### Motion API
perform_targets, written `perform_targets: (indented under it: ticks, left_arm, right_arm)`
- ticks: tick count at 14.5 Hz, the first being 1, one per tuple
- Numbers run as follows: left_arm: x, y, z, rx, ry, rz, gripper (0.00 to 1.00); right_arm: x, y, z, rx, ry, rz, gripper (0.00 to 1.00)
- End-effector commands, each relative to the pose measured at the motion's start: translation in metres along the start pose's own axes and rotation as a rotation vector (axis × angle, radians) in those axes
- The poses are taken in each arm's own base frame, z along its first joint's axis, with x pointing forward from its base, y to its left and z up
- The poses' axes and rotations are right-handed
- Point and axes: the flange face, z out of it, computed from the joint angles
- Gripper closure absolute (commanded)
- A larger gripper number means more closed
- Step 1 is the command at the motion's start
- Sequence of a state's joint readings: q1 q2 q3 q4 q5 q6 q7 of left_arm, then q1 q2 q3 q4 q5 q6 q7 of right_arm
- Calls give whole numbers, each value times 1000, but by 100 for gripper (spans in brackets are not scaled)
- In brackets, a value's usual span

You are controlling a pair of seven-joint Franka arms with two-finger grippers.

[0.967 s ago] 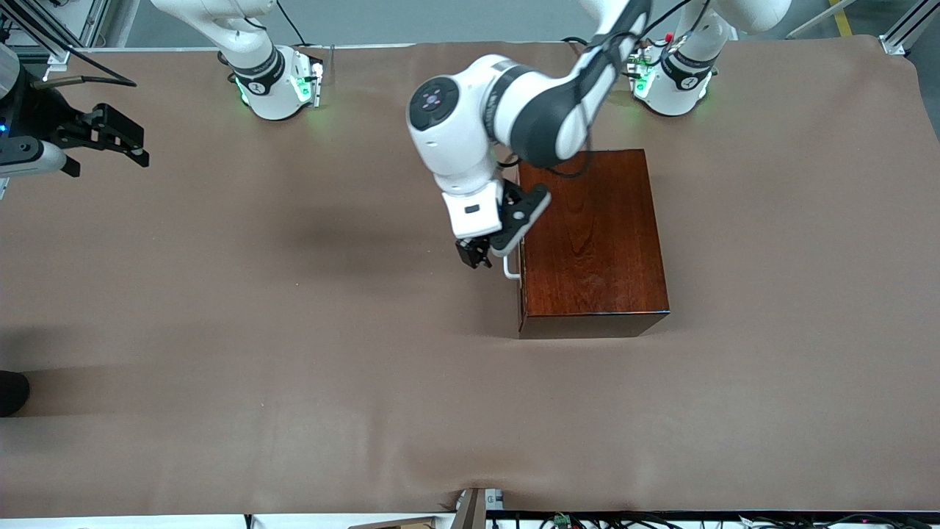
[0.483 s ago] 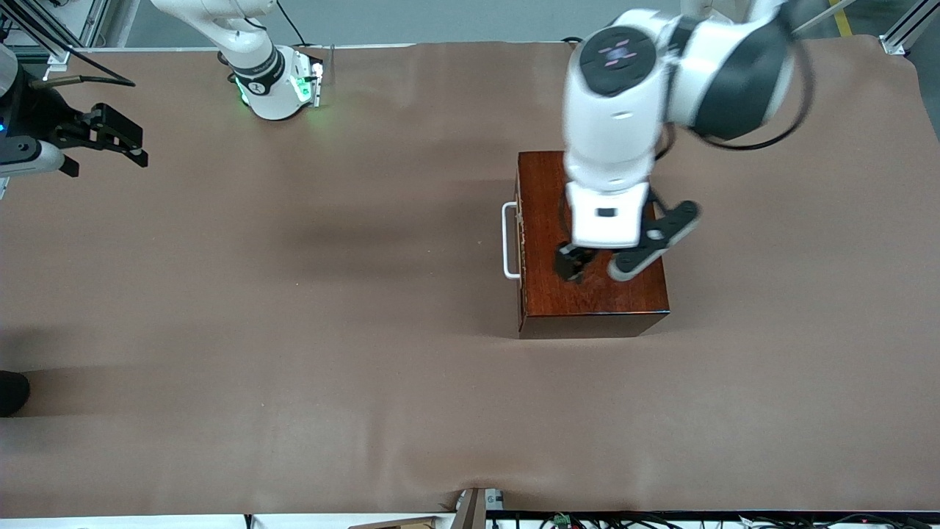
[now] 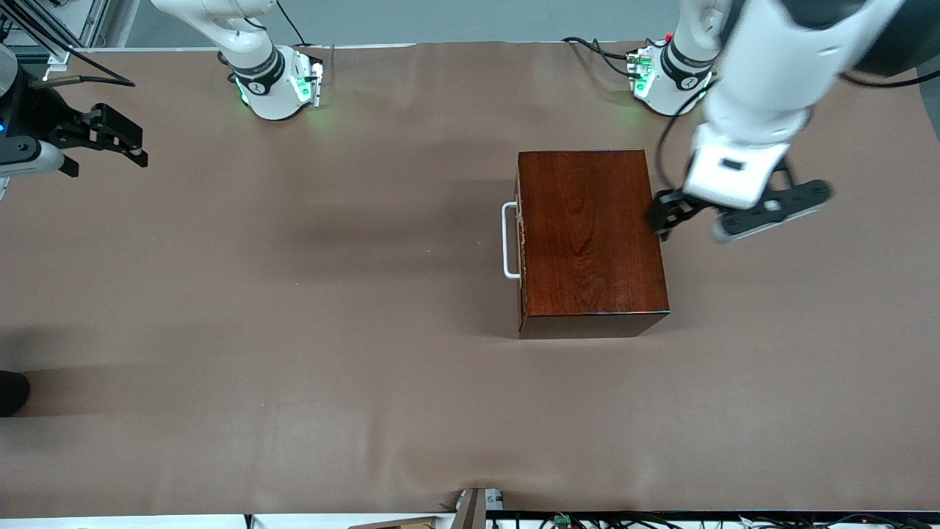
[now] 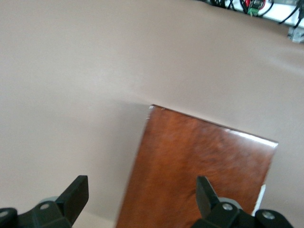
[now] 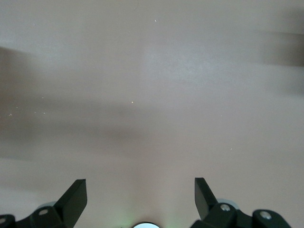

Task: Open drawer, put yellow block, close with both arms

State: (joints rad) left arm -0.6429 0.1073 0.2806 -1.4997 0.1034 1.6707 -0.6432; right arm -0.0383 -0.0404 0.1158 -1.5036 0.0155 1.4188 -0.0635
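Drawer (image 3: 520,242) shut flush in dark wooden box (image 3: 591,235), white handle (image 3: 507,241) facing the right arm's end of brown table (image 3: 294,330). Yellow block nowhere visible. Left gripper (image 3: 664,217) up over the box edge at the left arm's end, fingers (image 4: 76,197) spread apart, nothing between. Right gripper (image 3: 121,143) waiting over the table edge at the right arm's end, fingers (image 5: 73,197) wide apart, empty.

Box (image 3: 591,239) toward left arm's end
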Motion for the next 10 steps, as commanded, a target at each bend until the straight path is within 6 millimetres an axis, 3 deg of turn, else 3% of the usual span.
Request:
perform_targets:
  ticks: [1,7,10]
  left_arm:
    - [3,-49,-8,-12,-14,100,0]
    - [51,-146,-23,-26,7,269,0]
    - [51,-153,-33,-62,6,248,0]
  right_arm:
    - [3,0,-3,9,0,11,0]
    - [3,0,-3,9,0,11,0]
    - [3,0,-3,9,0,12,0]
